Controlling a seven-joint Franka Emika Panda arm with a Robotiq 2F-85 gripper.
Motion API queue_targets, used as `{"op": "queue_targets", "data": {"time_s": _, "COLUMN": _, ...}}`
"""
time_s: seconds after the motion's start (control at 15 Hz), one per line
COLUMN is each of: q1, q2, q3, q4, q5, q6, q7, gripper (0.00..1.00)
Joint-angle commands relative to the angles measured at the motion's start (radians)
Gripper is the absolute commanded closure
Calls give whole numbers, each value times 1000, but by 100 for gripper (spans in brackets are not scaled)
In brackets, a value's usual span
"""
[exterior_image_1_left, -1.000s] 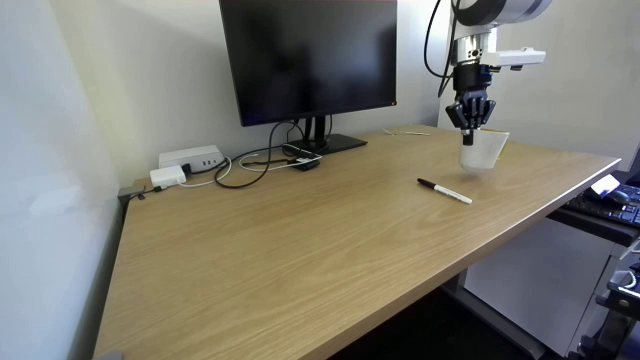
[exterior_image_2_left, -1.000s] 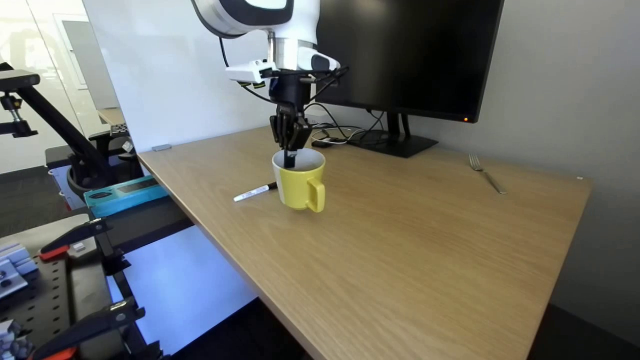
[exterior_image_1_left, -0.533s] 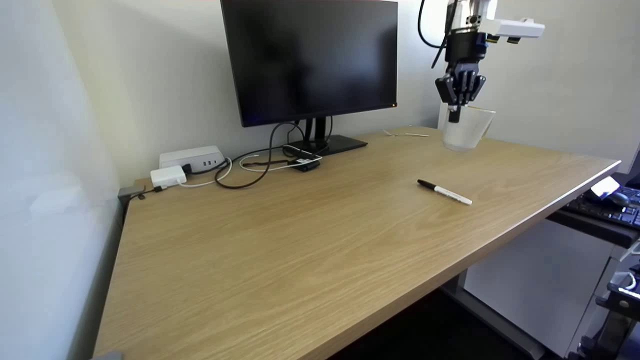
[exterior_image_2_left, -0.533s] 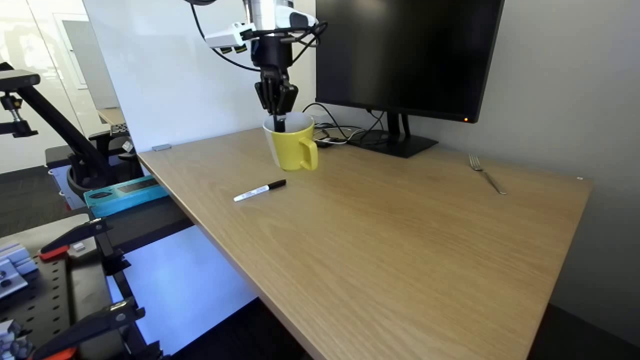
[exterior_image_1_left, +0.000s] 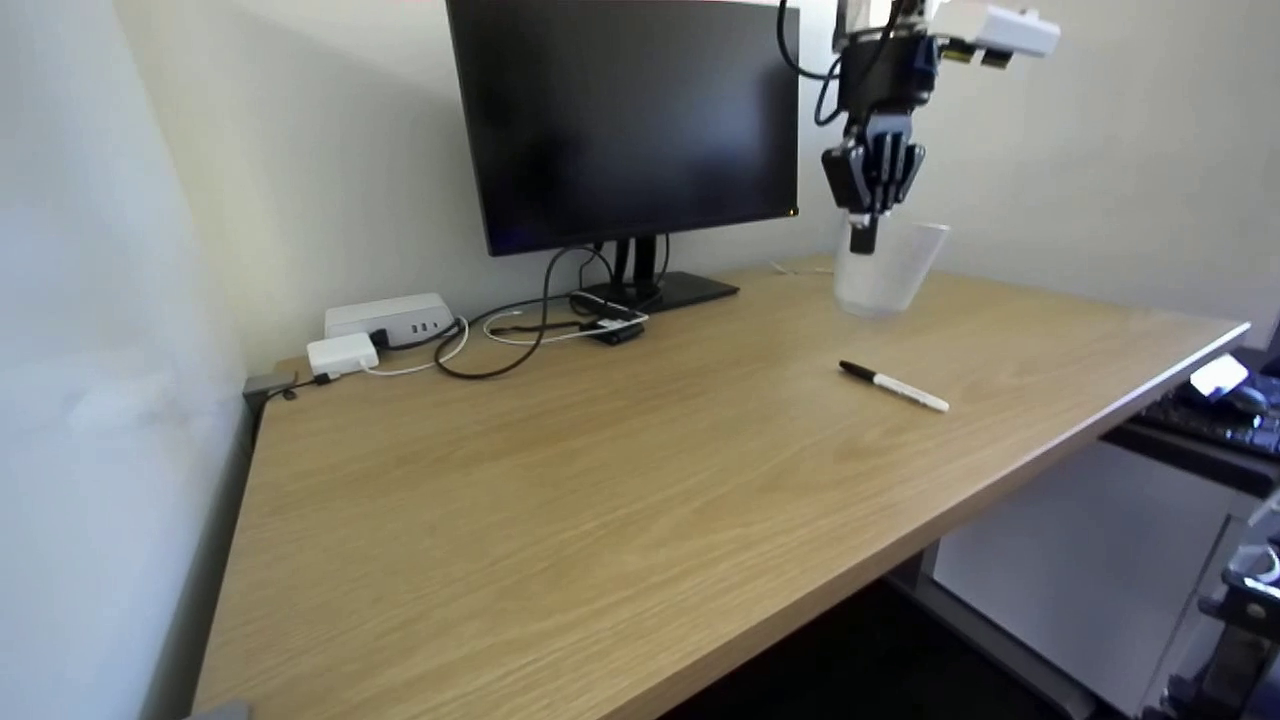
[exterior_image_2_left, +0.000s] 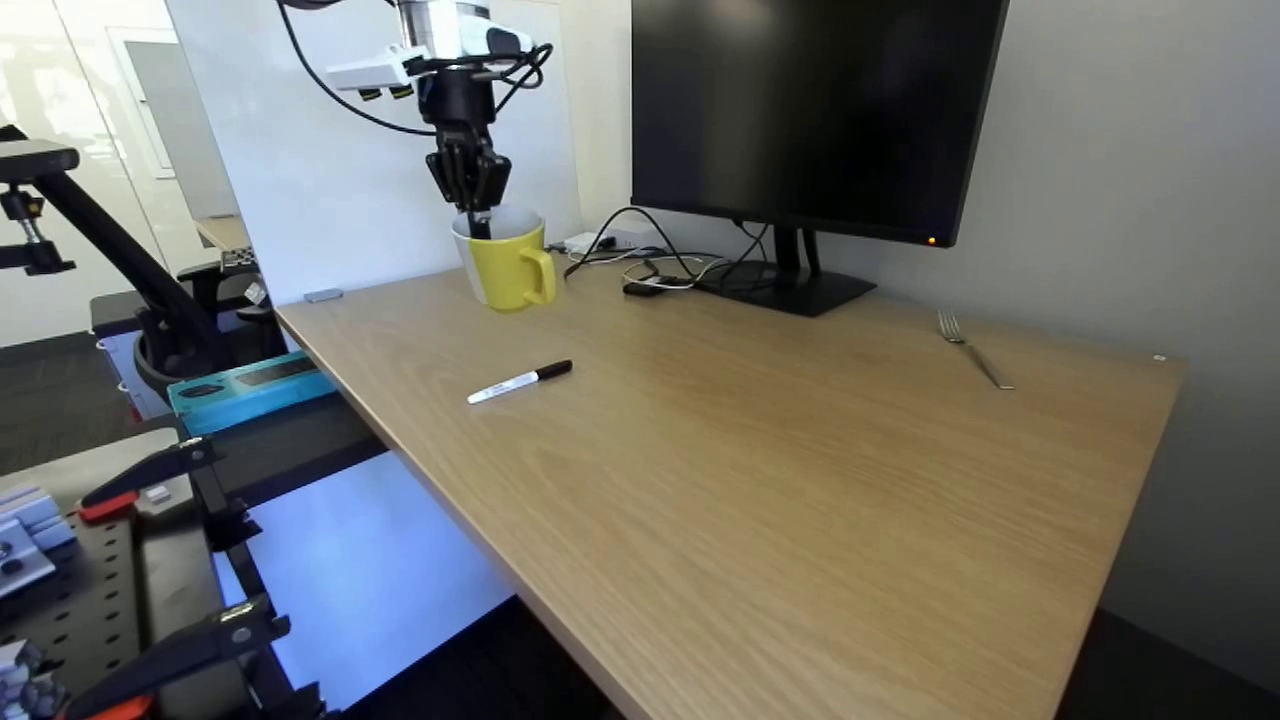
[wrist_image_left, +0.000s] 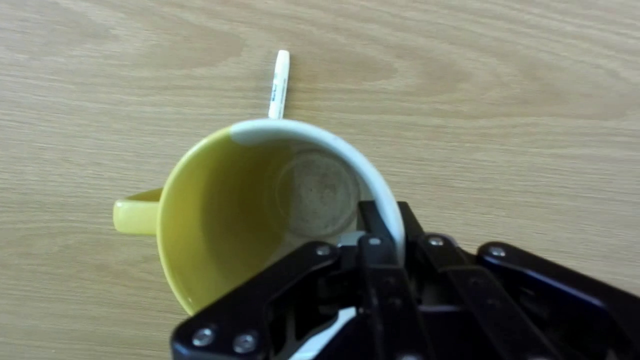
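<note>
Here's the arm (exterior_image_2_left: 476, 38), hanging in from eleven o'clock in an exterior view with its top cut off by the frame, the silver wrist (exterior_image_2_left: 428, 28) close to plumb and a white housing (exterior_image_2_left: 372, 72) jutting out towards nine! Down at the business end, the gripper (wrist_image_left: 389, 216) points nearly straight to six o'clock in both exterior views, and look at those black fingers (wrist_image_left: 374, 222) in the wrist view, angled in from five o'clock, pinched side by side! Linkages (wrist_image_left: 260, 295) flare wide, towards eight and four.
</note>
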Motion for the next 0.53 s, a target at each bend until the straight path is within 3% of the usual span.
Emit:
{"op": "queue_targets", "data": {"time_s": 0.0, "q1": 28, "q2": 6, "q3": 24, "q4": 31, "q5": -55, "q6": -9, "q7": 49, "gripper": 98}}
{"op": "queue_targets", "data": {"time_s": 0.47, "q1": 113, "q2": 131, "q3": 61, "q4": 173, "q5": -175, "q6": -65, "q7": 148, "gripper": 98}}
